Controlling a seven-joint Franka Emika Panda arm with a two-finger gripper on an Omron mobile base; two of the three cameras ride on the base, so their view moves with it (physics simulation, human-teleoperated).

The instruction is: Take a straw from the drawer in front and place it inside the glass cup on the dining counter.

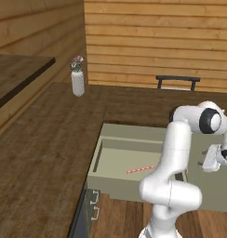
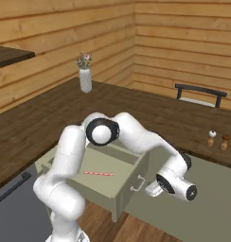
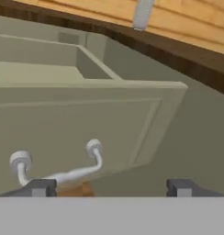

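The drawer, a wide, shallow sage-green box, stands pulled out from under the dark wood-plank surface. On the drawer's pale floor lies the straw, a very thin pinkish-red stick, flat and slanted, near the middle. The claw sits just in front of the drawer's flat front panel, jaws spread wide and holding nothing; the silver handle on that panel shows close by the left fingertip. A white vase with flowers stands on the surface, well beyond the drawer.
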